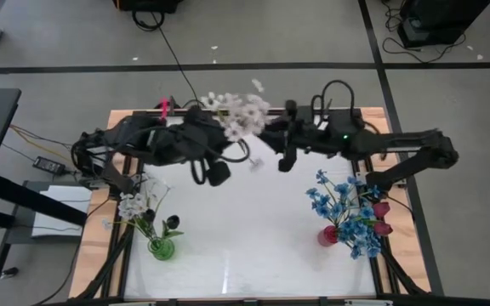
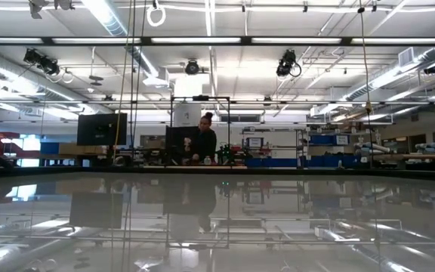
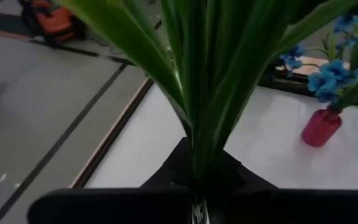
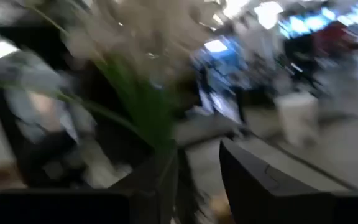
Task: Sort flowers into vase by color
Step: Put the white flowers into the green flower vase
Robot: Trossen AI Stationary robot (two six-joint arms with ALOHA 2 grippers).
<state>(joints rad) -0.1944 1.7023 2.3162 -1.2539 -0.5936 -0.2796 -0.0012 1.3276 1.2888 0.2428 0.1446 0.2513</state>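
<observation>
White small-blossom spray (image 1: pixel 238 113) with long green leaves hangs above the table's far edge, clamped at its stem by the left gripper (image 3: pixel 199 186), probably bound for the green glass vase (image 1: pixel 162 248); right gripper (image 1: pixel 284 157) beside it, fingers parted.

Spray (image 1: pixel 238 115) between both grippers at table's (image 1: pixel 245 246) far edge, probably airborne, vases near corners

I see a glossy white surface (image 1: pixel 253 229) edged in pale wood, a clear green glass vase (image 1: pixel 162 248), matt black arms
</observation>
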